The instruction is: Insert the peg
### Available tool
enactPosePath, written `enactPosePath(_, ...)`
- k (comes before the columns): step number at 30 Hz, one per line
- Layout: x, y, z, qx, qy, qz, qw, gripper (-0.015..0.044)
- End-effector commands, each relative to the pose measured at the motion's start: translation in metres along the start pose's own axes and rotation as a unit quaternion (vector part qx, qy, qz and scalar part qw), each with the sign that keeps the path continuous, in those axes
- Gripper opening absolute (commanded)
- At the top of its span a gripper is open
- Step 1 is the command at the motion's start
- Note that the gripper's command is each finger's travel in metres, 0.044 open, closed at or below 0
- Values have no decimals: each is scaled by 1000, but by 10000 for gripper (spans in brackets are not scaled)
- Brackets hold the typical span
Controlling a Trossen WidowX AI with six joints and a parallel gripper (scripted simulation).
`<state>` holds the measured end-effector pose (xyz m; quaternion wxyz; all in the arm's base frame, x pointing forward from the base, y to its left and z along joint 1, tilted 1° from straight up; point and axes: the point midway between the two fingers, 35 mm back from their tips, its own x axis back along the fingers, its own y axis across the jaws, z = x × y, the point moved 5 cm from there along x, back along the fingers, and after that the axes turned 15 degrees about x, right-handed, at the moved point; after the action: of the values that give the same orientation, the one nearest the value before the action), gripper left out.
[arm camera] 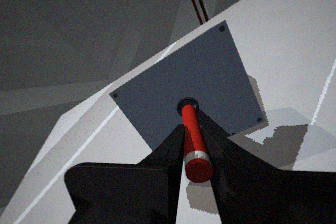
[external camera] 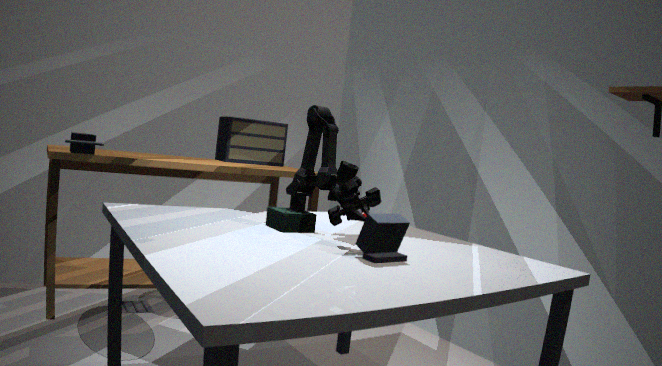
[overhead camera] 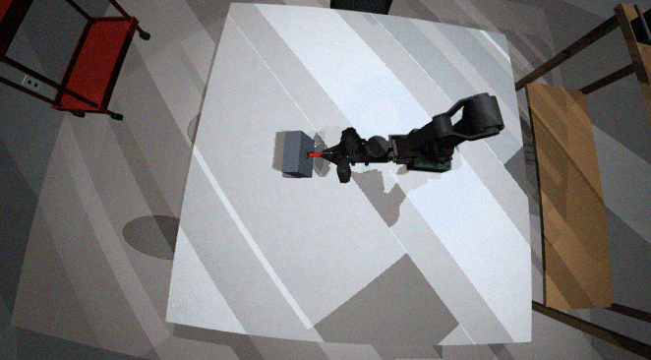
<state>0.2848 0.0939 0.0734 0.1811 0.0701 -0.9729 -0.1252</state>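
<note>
A red round peg (overhead camera: pixel 317 154) (external camera: pixel 364 215) (arm camera: pixel 193 132) with a pale band near its top end is held between the fingers. My gripper (overhead camera: pixel 328 153) (arm camera: pixel 192 129) is shut on the peg. The sloped blue-grey panel (overhead camera: pixel 306 166) (external camera: pixel 384 237) (arm camera: pixel 219 65) stands just beyond the fingertips. Its dark round hole (arm camera: pixel 188 101) shows in the wrist view around the far end of the peg. The peg's far end is at the hole's mouth, over its lower part. Whether it has entered cannot be told. The peg leans along the direction the fingers point.
The panel's dark foot (external camera: pixel 384 257) rests on the white table (overhead camera: pixel 275 248) (external camera: pixel 280 282). The arm's green base (overhead camera: pixel 430 165) (external camera: pixel 290 220) stands behind the gripper. A wooden bench (overhead camera: pixel 570 199) and a red cart (overhead camera: pixel 98 66) stand off the table.
</note>
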Motion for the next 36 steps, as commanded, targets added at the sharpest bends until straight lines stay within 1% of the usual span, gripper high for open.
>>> enactPosePath(1,1,-1,1,0,2,1,1000,0)
enactPosePath(36,-11,1,0,0,2,1,1000,0)
